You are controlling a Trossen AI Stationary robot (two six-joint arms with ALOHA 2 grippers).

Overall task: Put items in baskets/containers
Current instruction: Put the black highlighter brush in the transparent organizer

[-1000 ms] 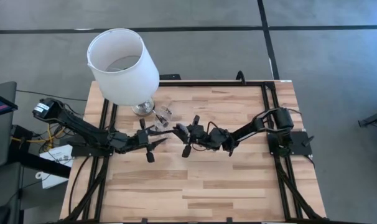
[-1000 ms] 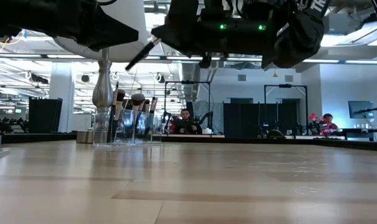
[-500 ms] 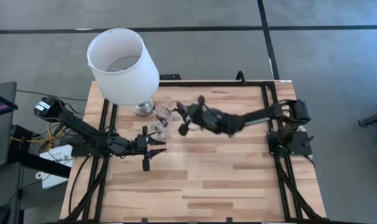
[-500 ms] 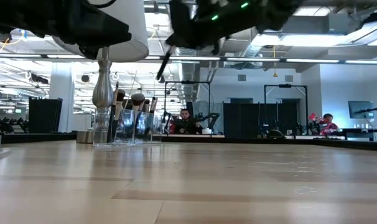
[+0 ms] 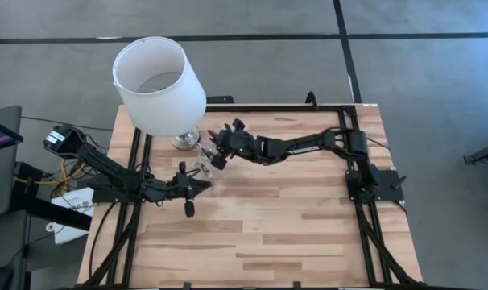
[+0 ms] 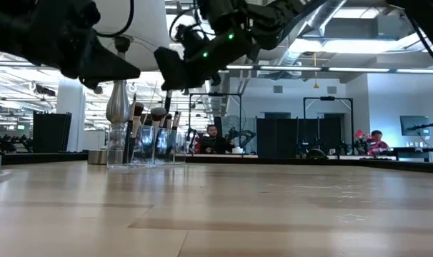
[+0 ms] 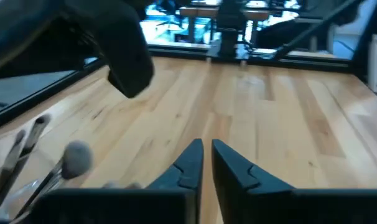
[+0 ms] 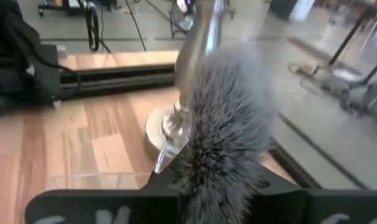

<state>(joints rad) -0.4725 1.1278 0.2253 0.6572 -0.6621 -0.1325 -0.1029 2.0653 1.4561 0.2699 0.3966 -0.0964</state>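
A wooden bench (image 5: 260,217) seen from above, with two dark robot arms reaching toward its far left area. A lamp with a large white lampshade (image 5: 158,84) on a silver base (image 5: 184,138) stands at the far left corner. Just beside the base sits a small clear cup (image 5: 209,151) holding several makeup brushes (image 6: 158,118) upright, bristles up; from bench height their heads show above the cup's rim.

The right gripper (image 5: 219,149) reaches across the bench from the right and hangs directly above the cup. Its jaws are clamped on a makeup brush with a fluffy grey head (image 8: 223,124), which fills most of the right wrist view; the lamp's base and the edge of the clear cup show behind it.

The left gripper (image 5: 197,185) hangs well above the bench just near the cup, on the side toward the front edge. Its jaws are nearly closed with only a thin gap between the fingers (image 7: 187,165), and they hold nothing. In the left wrist view, brush heads in the cup show off to one side.
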